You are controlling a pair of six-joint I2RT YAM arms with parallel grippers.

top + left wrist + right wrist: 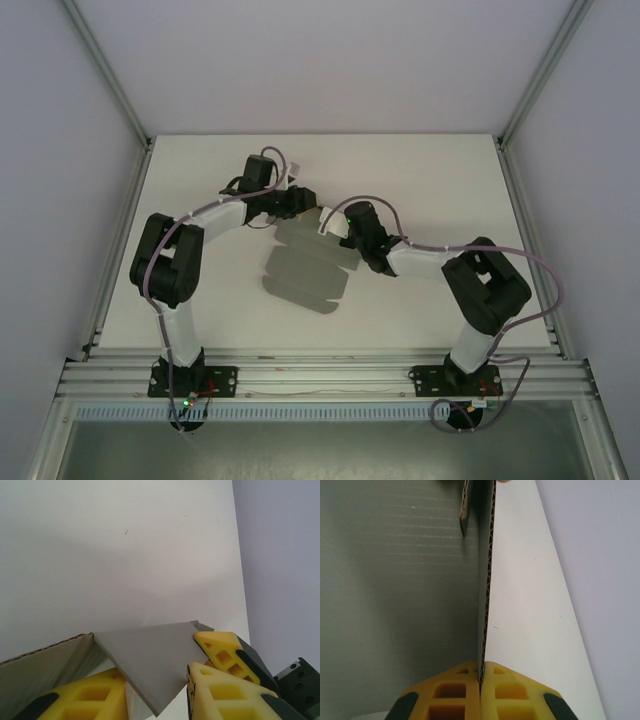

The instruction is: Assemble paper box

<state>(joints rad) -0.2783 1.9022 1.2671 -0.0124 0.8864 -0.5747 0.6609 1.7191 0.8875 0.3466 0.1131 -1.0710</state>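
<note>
Grey paper box [305, 275] edge is clamped in right hand [481, 672]; left hand [155, 675] straddles it, grip unclear.

paper box [303, 272] | grey corrugated die-cut sheet | mostly flat at centre of table [420, 180] | far flap raised

- Grey paper box [150, 660]: one flap raised, its corrugated edge showing at left.
- Left gripper [155, 682]: yellow jaws straddle the flap.
- Another yellow finger [220, 650] meets the flap's right corner.
- White table [125, 555] lies beyond.
</note>
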